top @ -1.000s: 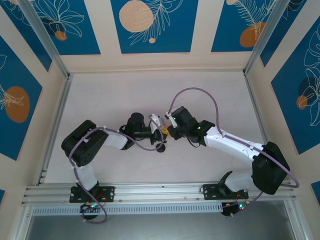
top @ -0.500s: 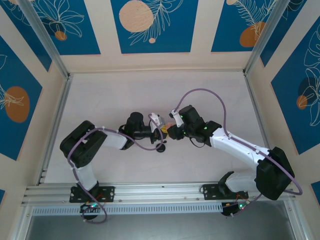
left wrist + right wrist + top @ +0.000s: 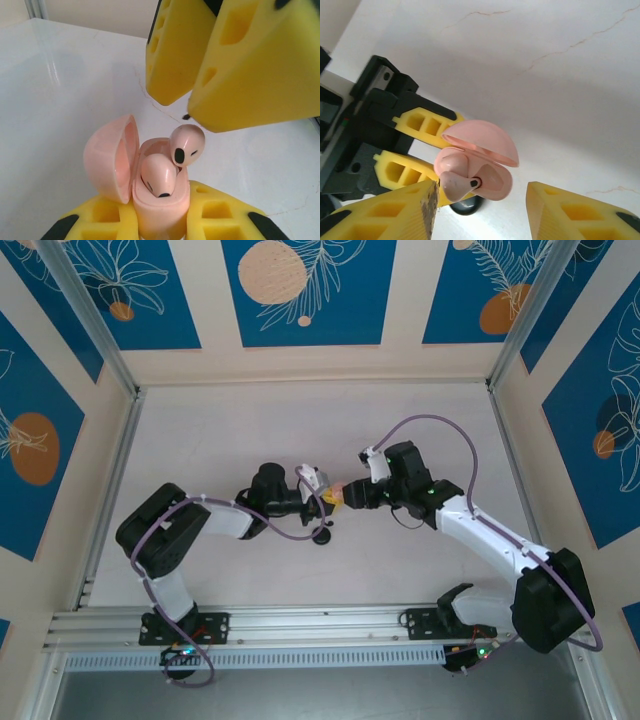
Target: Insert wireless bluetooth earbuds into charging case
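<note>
Edges/room: the table (image 3: 220,440) is boxed in by panelled walls (image 3: 300,290) at the back and on both sides, with a metal rail (image 3: 320,620) along the near edge. Both arms meet mid-table. Bare surface lies all round them, widest toward the back wall.

Surface: pale and matte, with hairline cracks in the wrist views. The walls are blue and cream with a leaf print.

Left gripper (image 3: 162,222): yellow fingers clamped on the base of the pink charging case (image 3: 160,202), one each side. The case is held off the table, with its lid (image 3: 107,157) swung open.

Right gripper (image 3: 481,197): fingers well apart with nothing between them, tips near the case mouth but not touching it.

Count:
- charging case: 1.
- pink earbuds: 2, both at the case. One (image 3: 159,175) sits low in its well. The other (image 3: 187,144) lies loose across the case mouth, its stem not in a well.
- dark round item (image 3: 322,535): 1, on the table just near-side of the held case. Too small to identify.
- purple cables: 1 looped over each arm.
</note>
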Available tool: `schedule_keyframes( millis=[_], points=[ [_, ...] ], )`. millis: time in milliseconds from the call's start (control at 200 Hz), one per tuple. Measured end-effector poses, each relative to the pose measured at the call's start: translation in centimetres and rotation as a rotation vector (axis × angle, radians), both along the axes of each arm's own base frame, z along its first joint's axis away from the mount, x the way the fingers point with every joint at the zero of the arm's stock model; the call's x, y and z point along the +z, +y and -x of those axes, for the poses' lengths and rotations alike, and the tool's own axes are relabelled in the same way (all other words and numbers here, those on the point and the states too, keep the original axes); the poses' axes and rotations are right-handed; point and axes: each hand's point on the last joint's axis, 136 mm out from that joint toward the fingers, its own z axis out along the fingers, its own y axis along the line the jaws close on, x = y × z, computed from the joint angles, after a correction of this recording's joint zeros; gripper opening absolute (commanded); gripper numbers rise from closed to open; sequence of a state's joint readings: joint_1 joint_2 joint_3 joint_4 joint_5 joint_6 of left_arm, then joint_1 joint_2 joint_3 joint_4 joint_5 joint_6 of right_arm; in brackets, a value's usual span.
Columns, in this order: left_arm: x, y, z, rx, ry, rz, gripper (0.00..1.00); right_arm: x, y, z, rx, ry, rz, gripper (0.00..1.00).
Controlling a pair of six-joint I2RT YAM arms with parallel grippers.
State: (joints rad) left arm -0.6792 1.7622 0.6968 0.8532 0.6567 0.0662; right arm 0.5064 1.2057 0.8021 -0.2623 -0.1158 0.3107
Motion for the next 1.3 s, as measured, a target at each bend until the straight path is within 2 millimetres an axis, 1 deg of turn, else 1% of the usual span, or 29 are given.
schedule_keyframes(
  millis=[110, 190, 320, 405, 505, 630, 715, 785, 910, 1140, 1300],
  points=[
    [0.0, 0.0, -0.1, 0.005, -0.004, -0.003, 0.13, 1.4, 0.0, 0.1, 0.002, -0.004, -0.059, 0.5],
    [-0.1, 0.1, -0.2, 0.01, -0.012, -0.006, 0.13, 2.4, -0.5, 0.0, -0.024, 0.0, -0.096, 0.49],
    [-0.3, 0.3, -0.7, 0.04, -0.028, -0.022, 0.13, 2.6, -1.7, -0.1, -0.115, 0.083, -0.115, 0.43],
    [-0.5, 0.5, -1.1, 0.063, -0.042, -0.039, 0.13, 2.4, -1.9, 0.4, -0.178, 0.17, -0.123, 0.42],
    [-0.5, 0.7, -1.5, 0.082, -0.062, -0.056, 0.13, 1.7, -1.4, 1.3, -0.222, 0.273, -0.128, 0.43],
    [-0.6, 0.8, -1.6, 0.092, -0.069, -0.068, 0.13, 0.6, -1.0, 2.0, -0.26, 0.372, -0.124, 0.51],
    [-0.7, 0.9, -1.6, 0.092, -0.073, -0.073, 0.13, -0.1, -0.9, 2.0, -0.291, 0.419, -0.123, 0.57],
    [-0.7, 0.9, -1.6, 0.092, -0.075, -0.074, 0.13, -0.7, -0.8, 1.7, -0.302, 0.443, -0.115, 0.59],
    [-0.6, 0.9, -1.6, 0.091, -0.08, -0.074, 0.13, -1.3, -0.5, 1.2, -0.308, 0.464, -0.102, 0.59],
    [-0.6, 0.9, -1.6, 0.091, -0.081, -0.074, 0.13, -1.3, -0.1, 0.4, -0.304, 0.471, -0.101, 0.59],
    [-0.7, 0.9, -1.6, 0.091, -0.079, -0.075, 0.13, -1.8, -0.1, 0.2, -0.307, 0.483, -0.095, 0.53]
  ],
)
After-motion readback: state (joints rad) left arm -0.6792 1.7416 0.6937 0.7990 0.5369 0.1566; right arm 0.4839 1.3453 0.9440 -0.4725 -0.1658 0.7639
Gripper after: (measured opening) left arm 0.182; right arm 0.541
